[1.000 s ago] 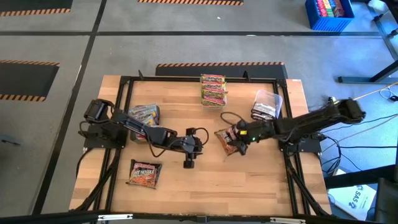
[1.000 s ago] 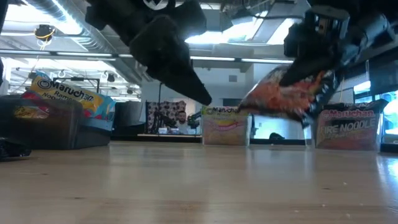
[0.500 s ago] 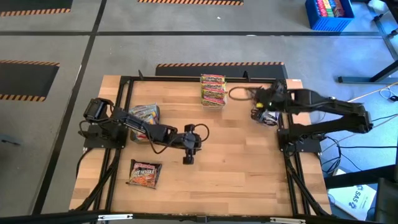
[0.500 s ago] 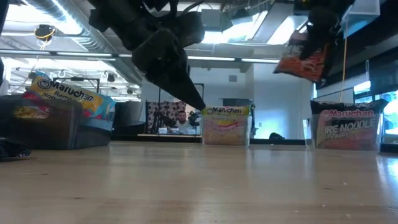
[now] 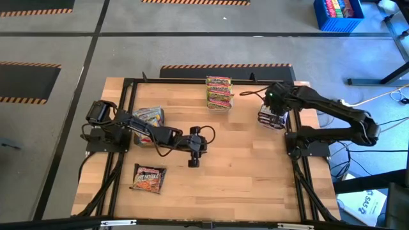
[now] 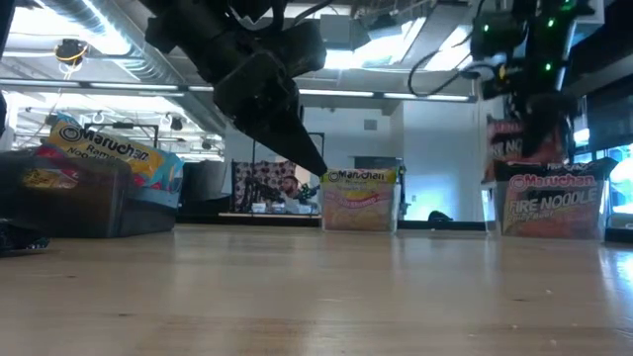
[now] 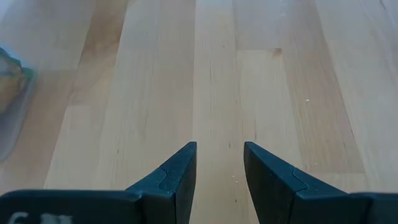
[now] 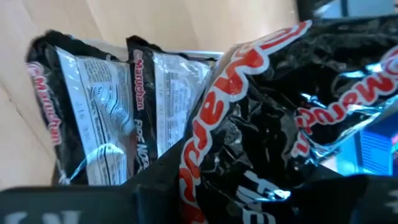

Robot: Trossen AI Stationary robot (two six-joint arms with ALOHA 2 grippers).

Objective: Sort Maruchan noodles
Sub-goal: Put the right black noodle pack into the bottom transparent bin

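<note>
My right gripper (image 5: 272, 115) hovers at the table's far right, shut on a dark Maruchan noodle packet (image 8: 267, 118) with red lettering. The packet hangs just above a clear tub (image 6: 597, 168) in which more dark packets (image 8: 99, 118) stand on edge. My left gripper (image 7: 219, 158) is open over bare wood near the table's middle (image 5: 193, 161), with nothing between its fingers. A stack of yellow-green packets (image 5: 218, 92) lies at the far edge. Another dark packet (image 5: 149, 178) lies flat at the near left. My right gripper holds the dark packet's crinkled wrapper (image 8: 245, 177) between its fingers, coming steeply from above. The packet itself covers the place of contact in the wrist view. It hangs below the fingers (image 6: 508, 148), lifted clear of the table, over the tub's standing packets.
A second clear tub (image 5: 148, 117) with mixed packets stands at the left, close to my left arm. A black frame (image 5: 128, 83) borders the wooden table. Open wood lies between the two grippers and along the near edge.
My right gripper has carried the dark packet up from the table's middle toward the far right and now stands over the tub of dark packets. It has tipped steeply downward and rolled on the way. The packet has stayed clear of the table throughout.
</note>
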